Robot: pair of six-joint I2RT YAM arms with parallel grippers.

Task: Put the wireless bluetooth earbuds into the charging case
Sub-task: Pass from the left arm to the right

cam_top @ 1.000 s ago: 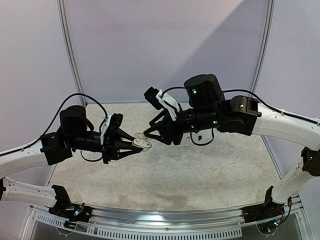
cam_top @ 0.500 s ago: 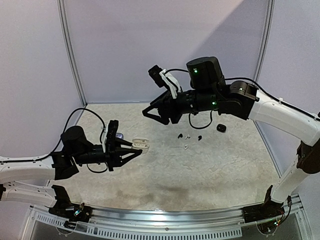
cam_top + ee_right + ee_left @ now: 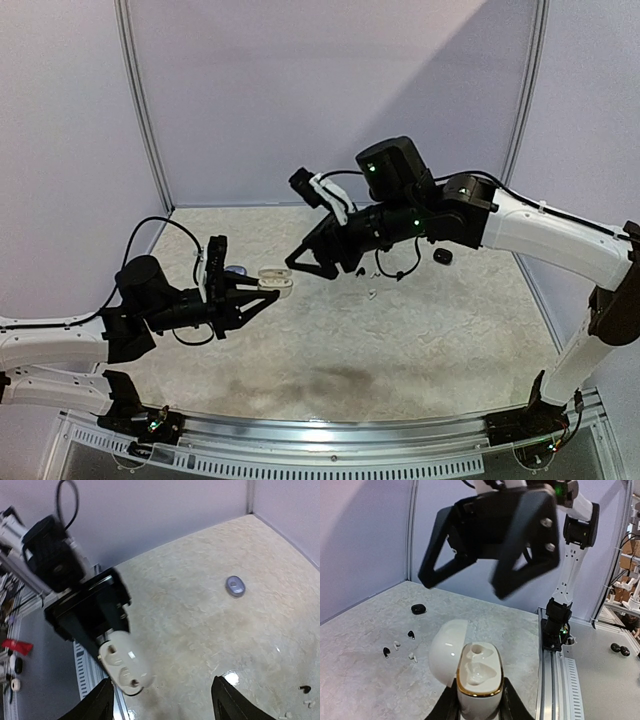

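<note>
Top external: back down beside the open case (image 3: 275, 283) after lifting away, right gripper (image 3: 308, 264) spread wider, holding nothing. Probably a release just made, with another pick due. Left gripper (image 3: 479, 706) clenched on the case, lid up. Earbuds (image 3: 396, 644) loose on the table (image 3: 360, 680), well apart from it.

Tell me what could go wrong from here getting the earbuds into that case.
The open white case sits in the left gripper by its lower end only, so a push might tilt it. The right gripper, open and empty, hangs close above the raised lid and could knock it. The earbuds on the table are tiny; a pinch may flick them.
</note>
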